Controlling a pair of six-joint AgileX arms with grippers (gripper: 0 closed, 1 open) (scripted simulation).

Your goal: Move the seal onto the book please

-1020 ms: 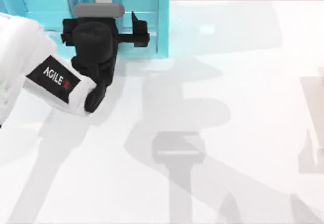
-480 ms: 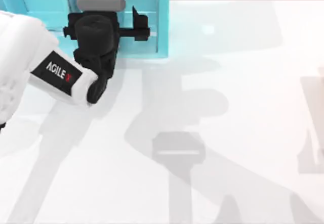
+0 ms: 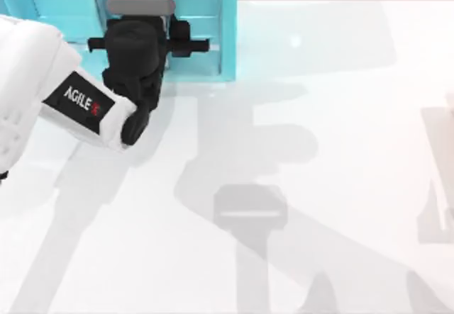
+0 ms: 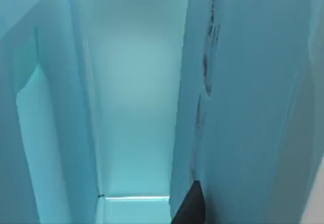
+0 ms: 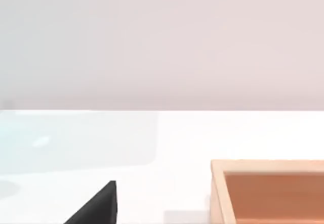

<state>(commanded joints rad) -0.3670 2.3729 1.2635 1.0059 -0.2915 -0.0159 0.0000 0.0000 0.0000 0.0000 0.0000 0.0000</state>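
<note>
1. One arm, the left, is seen at the top view's upper left, its gripper [image 3: 186, 43] reaching into the turquoise shelf unit [image 3: 228, 37].
2. Whether its fingers are open or closed cannot be told.
3. Shelf walls [image 4: 136, 97] are shown close up in the left wrist view.
4. A wooden box [image 5: 268, 191] on the white table [image 5: 167, 148] is shown in the right wrist view.

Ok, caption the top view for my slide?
Left gripper reaches into the turquoise shelf unit at the white table's far left.
</note>
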